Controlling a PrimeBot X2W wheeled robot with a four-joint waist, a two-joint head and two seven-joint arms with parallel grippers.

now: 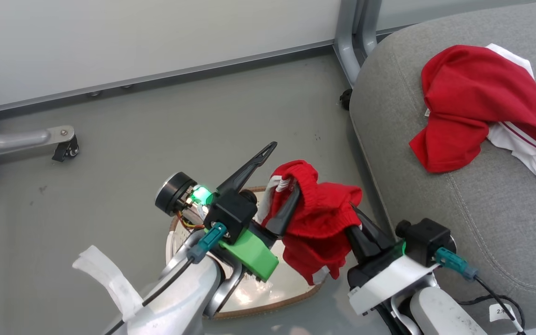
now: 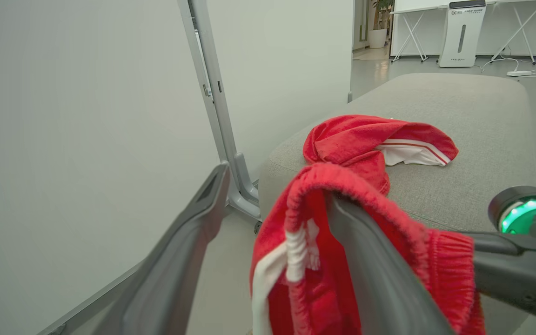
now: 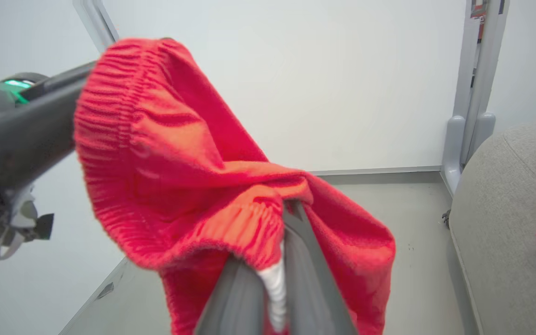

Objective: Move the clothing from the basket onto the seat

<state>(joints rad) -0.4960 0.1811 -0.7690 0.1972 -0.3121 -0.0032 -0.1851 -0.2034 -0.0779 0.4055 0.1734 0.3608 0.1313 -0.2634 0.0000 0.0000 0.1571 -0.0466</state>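
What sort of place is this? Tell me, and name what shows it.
Probably an office or lab test area: white partition panels on wheeled metal feet, and folding tables with a white standing machine beyond the grey seat.

Red shorts (image 1: pixel 319 223), red-and-white top (image 1: pixel 472 93) with seemingly striped trim, grey seat (image 1: pixel 435 195).

- The seat (image 1: pixel 417 200) is bare in its near half.
- A red top (image 1: pixel 470 100) covers its far part (reaching the head view's right edge).
- A grey frame post (image 1: pixel 348 46) stands by the seat's far corner.
- The floor (image 1: pixel 165 139) left of the seat is open.
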